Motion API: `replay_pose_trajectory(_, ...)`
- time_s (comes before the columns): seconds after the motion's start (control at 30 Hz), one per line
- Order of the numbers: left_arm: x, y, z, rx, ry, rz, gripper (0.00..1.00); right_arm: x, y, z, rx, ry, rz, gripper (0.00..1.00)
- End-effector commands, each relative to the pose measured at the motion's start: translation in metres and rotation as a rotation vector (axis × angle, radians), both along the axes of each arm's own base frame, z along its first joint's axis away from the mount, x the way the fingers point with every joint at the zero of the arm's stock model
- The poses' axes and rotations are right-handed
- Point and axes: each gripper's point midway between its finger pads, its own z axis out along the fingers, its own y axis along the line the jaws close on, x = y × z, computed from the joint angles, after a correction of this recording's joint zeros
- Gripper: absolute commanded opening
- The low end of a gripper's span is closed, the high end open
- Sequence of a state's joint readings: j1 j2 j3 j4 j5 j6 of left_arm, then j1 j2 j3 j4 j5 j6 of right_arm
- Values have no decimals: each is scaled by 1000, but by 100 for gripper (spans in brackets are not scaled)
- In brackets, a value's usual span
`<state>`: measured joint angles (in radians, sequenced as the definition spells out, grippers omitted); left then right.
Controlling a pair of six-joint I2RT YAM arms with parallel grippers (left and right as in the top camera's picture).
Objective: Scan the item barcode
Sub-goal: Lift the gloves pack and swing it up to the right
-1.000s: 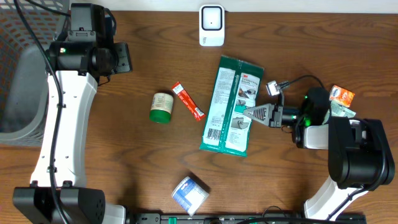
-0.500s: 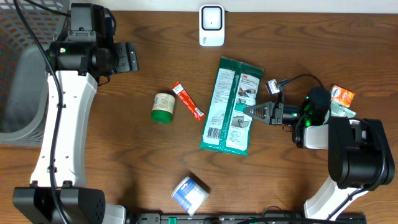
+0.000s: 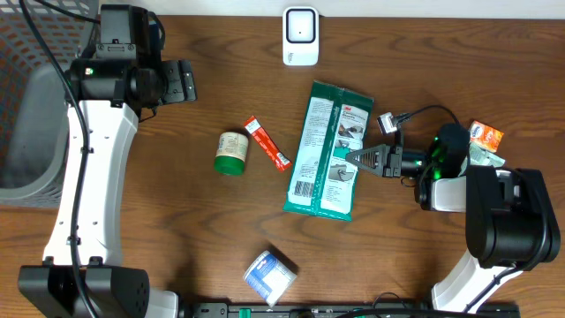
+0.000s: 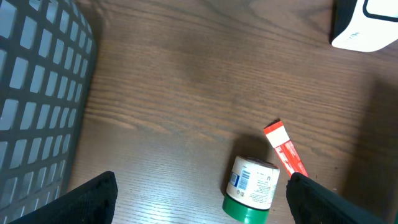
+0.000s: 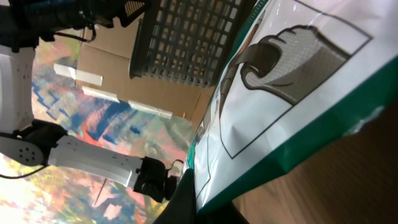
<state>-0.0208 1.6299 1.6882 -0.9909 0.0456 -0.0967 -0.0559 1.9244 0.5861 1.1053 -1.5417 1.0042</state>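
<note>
A long green and white package [image 3: 327, 148] is held up above the wooden table, barcode label at its near left corner. My right gripper [image 3: 360, 159] is shut on its right edge; in the right wrist view the package [image 5: 292, 93] fills the upper right of the frame and its green rim is pinched at my right gripper [image 5: 208, 202]. The white scanner [image 3: 300, 36] stands at the table's far edge, apart from the package. My left gripper [image 3: 183, 81] hangs open and empty at the far left. In its wrist view my left gripper [image 4: 202, 202] brackets bare table beside a jar.
A green-lidded jar [image 3: 230, 152] and a red sachet [image 3: 267, 143] lie left of the package. A blue and white pack [image 3: 270, 275] sits near the front edge. An orange packet [image 3: 485, 135] lies at the right. A grey mesh basket [image 3: 26, 97] stands at the left.
My left gripper's jaws have spread wider. The right gripper and the package have barely shifted.
</note>
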Motion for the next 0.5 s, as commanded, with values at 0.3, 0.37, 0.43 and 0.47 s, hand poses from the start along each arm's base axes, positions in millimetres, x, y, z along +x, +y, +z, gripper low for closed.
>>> replay_pose_trajectory(0.3, 1, 3, -6, 14, 17, 4, 88, -10, 13, -3, 0, -80, 61, 1)
replay_pose_trajectory(0.37, 1, 3, -6, 14, 17, 4, 88, -11, 15, -3, 1, -71, 66, 1)
replay_pose_trajectory(0.43, 1, 3, -6, 14, 17, 4, 88, -10, 14, -2, 1, -60, 65, 1)
replay_pose_trajectory(0.47, 1, 3, -6, 14, 17, 4, 88, -9, 14, 0, 1, -56, 62, 1)
